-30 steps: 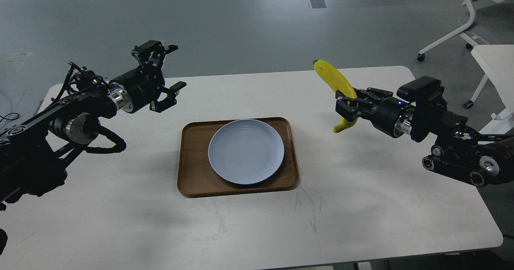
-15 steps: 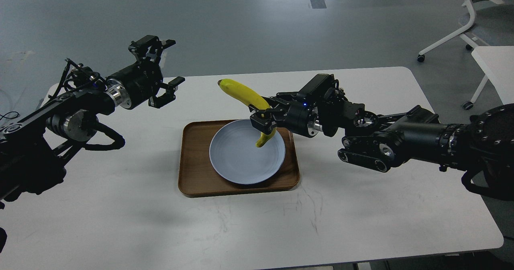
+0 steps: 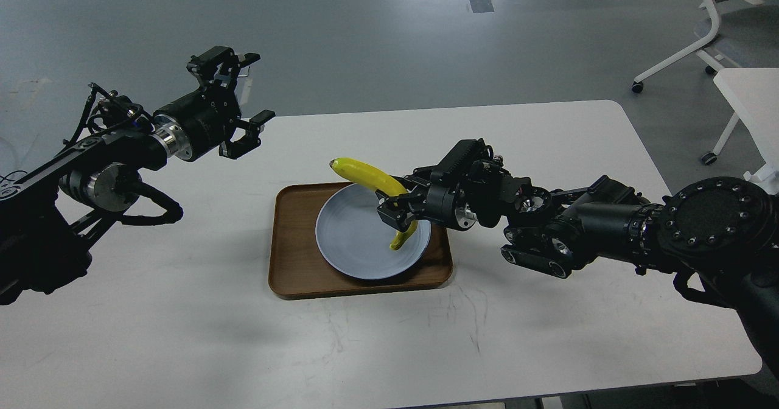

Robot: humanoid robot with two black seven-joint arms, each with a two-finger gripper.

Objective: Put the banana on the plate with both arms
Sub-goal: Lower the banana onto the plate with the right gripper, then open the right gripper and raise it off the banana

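The yellow banana [image 3: 365, 174] is held in my right gripper [image 3: 395, 205], which is shut on its middle. The banana hangs tilted over the pale blue-grey plate [image 3: 353, 238], its lower end close to or touching the plate's right part; I cannot tell which. The plate sits on a brown wooden tray [image 3: 291, 269]. My left gripper [image 3: 246, 101] is open and empty, raised above the table's far left, well apart from the plate.
The white table [image 3: 548, 311] holds only the tray and plate. A white chair base [image 3: 688, 44] and a second white table [image 3: 748, 98] stand at the right, beyond the table's edge.
My right arm carried the banana from the table's right side leftward over the plate and lowered it. My left gripper drifted slightly left and up.
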